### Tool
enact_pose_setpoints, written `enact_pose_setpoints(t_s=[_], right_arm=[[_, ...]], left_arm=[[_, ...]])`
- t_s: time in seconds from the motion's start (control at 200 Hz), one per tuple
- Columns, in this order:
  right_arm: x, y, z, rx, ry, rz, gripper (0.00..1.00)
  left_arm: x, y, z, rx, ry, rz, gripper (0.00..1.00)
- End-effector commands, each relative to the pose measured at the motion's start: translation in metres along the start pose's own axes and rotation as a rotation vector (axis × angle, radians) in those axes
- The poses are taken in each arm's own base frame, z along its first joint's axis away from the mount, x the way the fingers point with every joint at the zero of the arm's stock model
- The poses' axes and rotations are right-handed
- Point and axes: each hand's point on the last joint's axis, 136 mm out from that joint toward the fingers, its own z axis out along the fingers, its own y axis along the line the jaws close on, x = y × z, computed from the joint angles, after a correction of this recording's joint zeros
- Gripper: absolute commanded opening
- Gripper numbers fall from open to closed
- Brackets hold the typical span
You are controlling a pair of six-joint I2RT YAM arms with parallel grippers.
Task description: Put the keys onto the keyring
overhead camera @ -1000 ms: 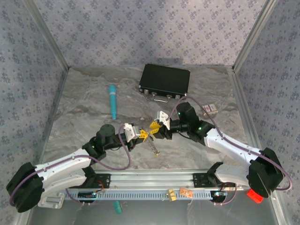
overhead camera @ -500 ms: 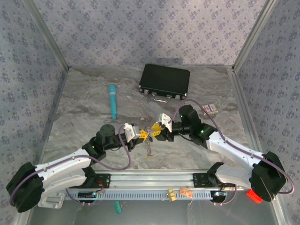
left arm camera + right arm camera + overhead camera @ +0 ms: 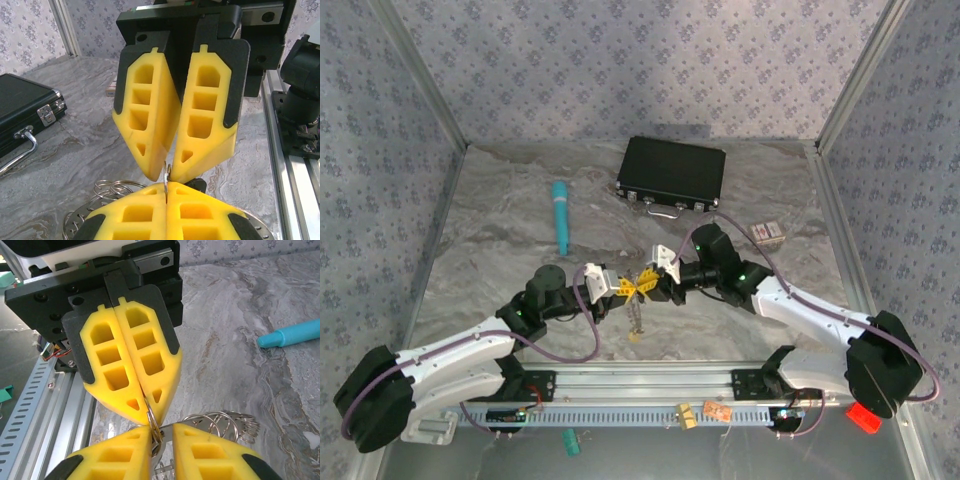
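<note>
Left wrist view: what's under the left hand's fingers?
Coiled wire rings and the keyring's beaded rim poke out beneath the left hand. Its shut fingers cover the rest, so any keys there can't be seen.

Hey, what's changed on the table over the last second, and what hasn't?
The right hand slid left until its yellow fingertips met the left hand, its jaws narrowing around the thin metal ring that the left hand pinches. The left hand stayed shut and in place. The rectangular black case and the teal pen did not move.

Teal pen (image 3: 561, 216) lies left of black case (image 3: 672, 172).
</note>
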Motion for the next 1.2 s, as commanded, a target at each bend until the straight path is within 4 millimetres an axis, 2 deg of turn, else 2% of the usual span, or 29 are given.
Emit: enact_pose_setpoints(t_s=[0.0,0.11,0.135,0.205,0.26,0.34,0.405,0.505,0.7,0.82,0.954,0.989,1.049,1.074,1.194], right_arm=[[-0.017,0.001,0.001,-0.018,-0.036,-0.026,0.15],[-0.017,0.001,0.002,-0.026,-0.032,-0.023,0.0],[-0.017,0.001,0.002,-0.023,-0.028,-0.025,0.0],[-0.016,-0.003,0.0,0.008,-0.004,-0.035,0.0],[-0.013,-0.006,-0.003,0.036,0.038,-0.057,0.0],[-0.006,-0.009,-0.006,0.076,0.126,-0.088,0.0],[0.002,-0.01,-0.009,0.095,0.208,-0.113,0.0],[0.007,-0.01,-0.01,0.102,0.295,-0.148,0.0],[-0.005,-0.005,-0.004,0.085,0.319,-0.199,0.0],[-0.013,0.0,-0.001,0.067,0.29,-0.214,0.0],[-0.018,0.004,0.0,0.054,0.257,-0.212,0.0],[-0.02,0.002,-0.001,0.067,0.236,-0.201,0.0],[-0.02,-0.004,-0.004,0.104,0.191,-0.172,0.21],[-0.017,-0.006,-0.006,0.111,0.172,-0.152,0.26],[-0.015,-0.011,-0.01,0.114,0.091,-0.065,0.3]], left_arm=[[-0.029,-0.005,-0.001,0.038,-0.097,0.034,0.0],[-0.03,-0.003,0.0,0.024,-0.098,0.032,0.0],[-0.029,-0.001,0.0,0.014,-0.091,0.027,0.0],[-0.026,0.006,0.0,-0.025,-0.065,0.017,0.16],[-0.02,0.01,-0.001,-0.05,-0.024,0.016,0.23],[-0.012,0.015,-0.002,-0.079,0.045,0.027,0.25],[-0.003,0.017,-0.002,-0.083,0.112,0.036,0.24],[-0.002,0.017,0.001,-0.069,0.135,0.048,0.25],[-0.008,0.015,0.006,-0.046,0.118,0.058,0.23],[-0.007,0.013,0.007,-0.03,0.122,0.061,0.17],[-0.009,0.009,0.007,-0.01,0.11,0.066,0.0],[-0.011,0.008,0.007,-0.005,0.102,0.067,0.0],[-0.012,0.007,0.007,0.0,0.082,0.061,0.0],[-0.013,0.006,0.007,0.0,0.068,0.058,0.0],[-0.02,0.003,0.006,0.008,-0.008,0.039,0.0]])
